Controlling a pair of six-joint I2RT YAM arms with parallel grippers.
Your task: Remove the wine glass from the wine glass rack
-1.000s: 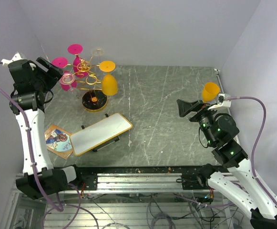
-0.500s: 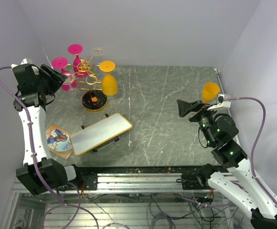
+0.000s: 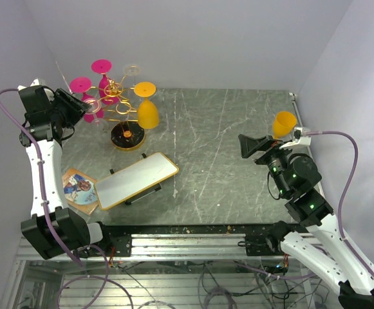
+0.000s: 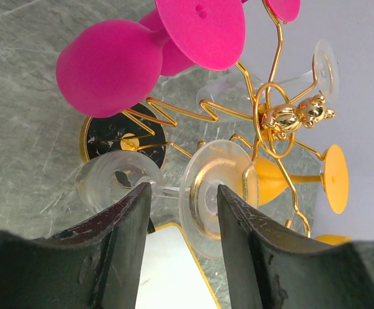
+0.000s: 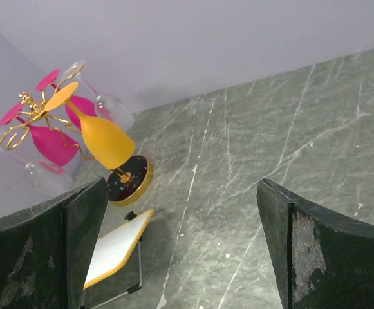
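The wine glass rack (image 3: 117,96), gold wire on a round black base (image 4: 119,132), stands at the table's back left with pink, orange and clear glasses hanging upside down. My left gripper (image 3: 78,107) is at its left side. In the left wrist view the left gripper (image 4: 180,193) is partly closed, and the stem and foot of a clear wine glass (image 4: 215,187) lie at its fingertips, with a gap still showing. My right gripper (image 3: 271,138) hangs wide open far to the right, holding nothing (image 5: 180,187).
A gold-framed white board (image 3: 136,180) lies in front of the rack, with a picture card (image 3: 78,190) to its left. An orange glass (image 3: 284,123) stands by the right wall, behind the right arm. Bare marble lies between the arms.
The left gripper has pushed in toward the rack's left side and its jaws have narrowed round the clear glass's stem. The right arm has stayed still.
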